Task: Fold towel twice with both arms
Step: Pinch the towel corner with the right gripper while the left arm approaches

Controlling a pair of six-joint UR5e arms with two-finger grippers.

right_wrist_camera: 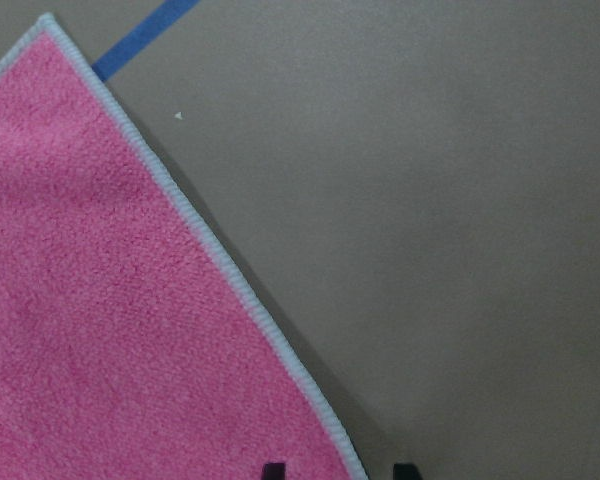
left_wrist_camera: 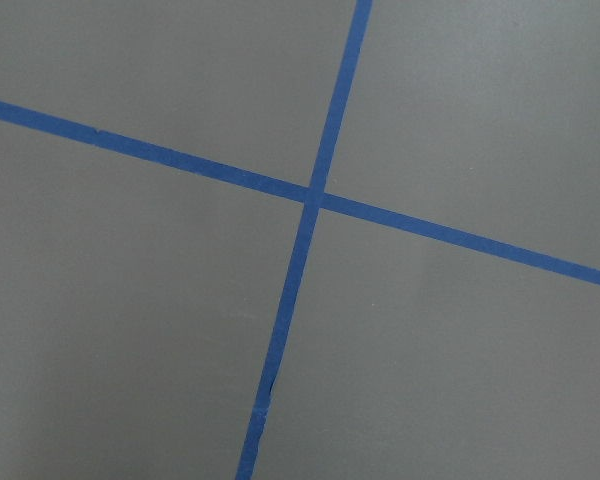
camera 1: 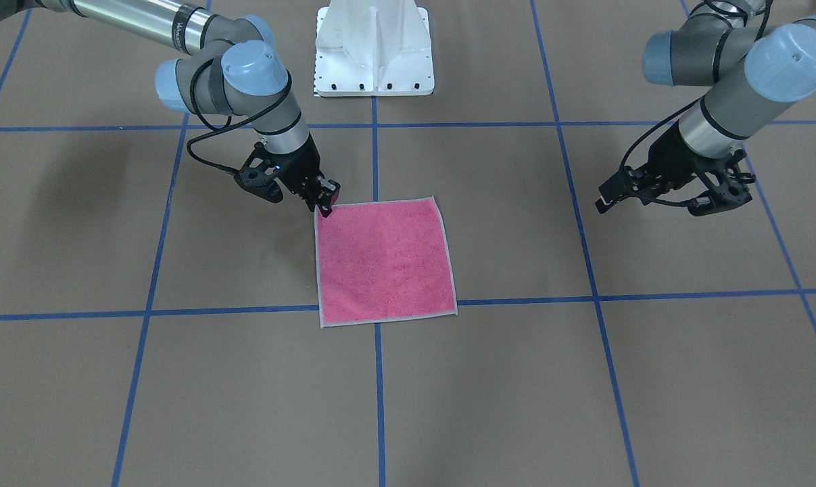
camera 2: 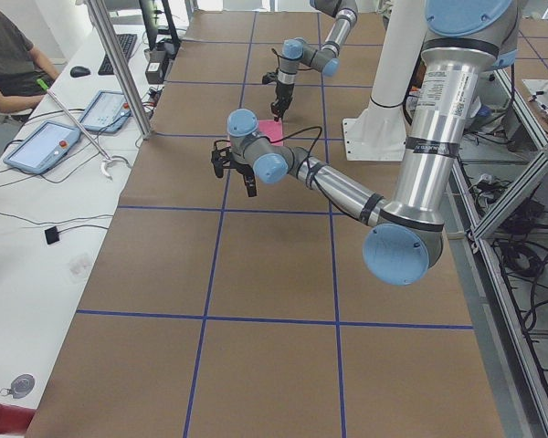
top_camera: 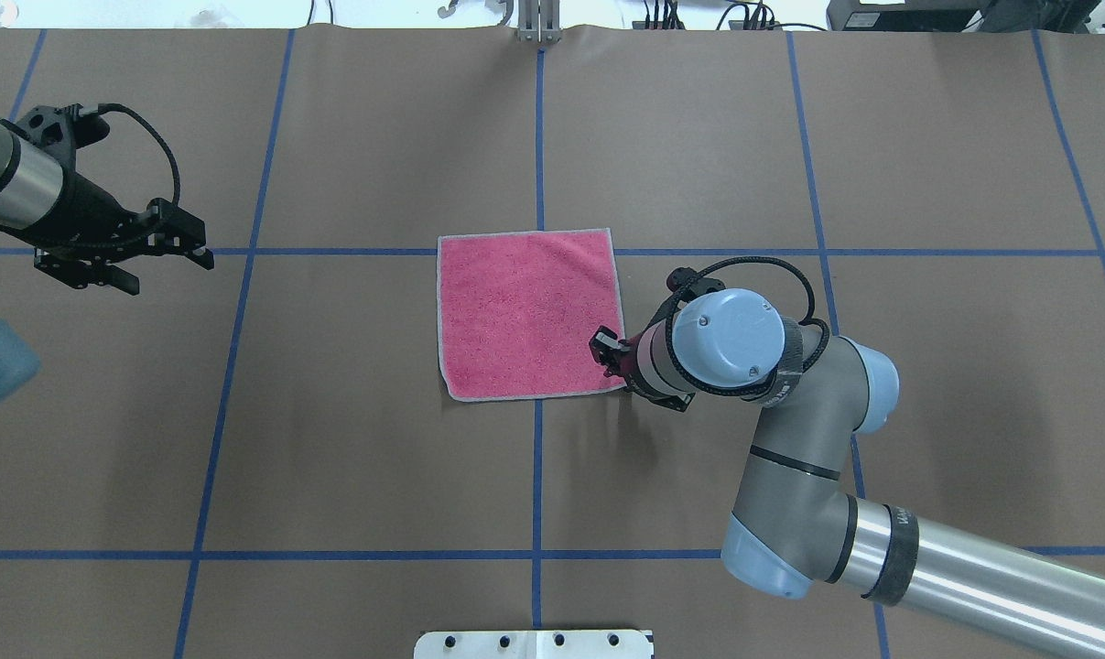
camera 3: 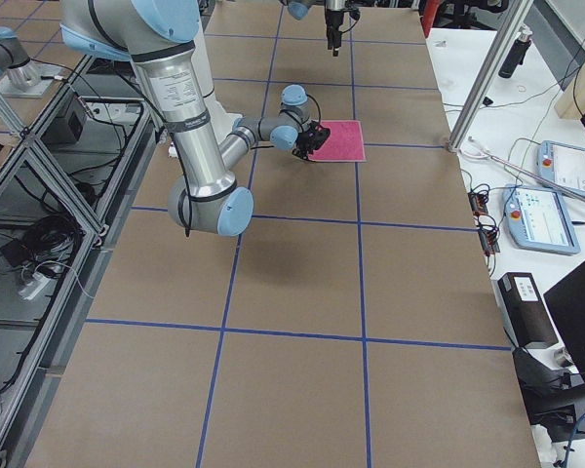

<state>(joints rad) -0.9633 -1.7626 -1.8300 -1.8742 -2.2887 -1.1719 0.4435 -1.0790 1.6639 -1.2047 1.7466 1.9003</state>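
Observation:
The towel (top_camera: 526, 311) lies flat and unfolded, pink side up, with a light grey edge, at the middle of the table (camera 1: 516, 379). My right gripper (top_camera: 607, 355) is low over the towel's corner nearest my right side (camera 1: 324, 203). In the right wrist view its fingertips (right_wrist_camera: 270, 469) stand apart on either side of the towel's edge (right_wrist_camera: 230, 280), and it is closing. My left gripper (top_camera: 172, 273) hovers open and empty far to the left of the towel (camera 1: 648, 203). The left wrist view shows only bare table and tape.
Blue tape lines (top_camera: 538, 137) divide the brown table into squares. The white pedestal base (camera 1: 374, 51) stands at the robot's side of the table. Tablets and cables (camera 2: 46, 146) lie on a side bench beyond the far edge.

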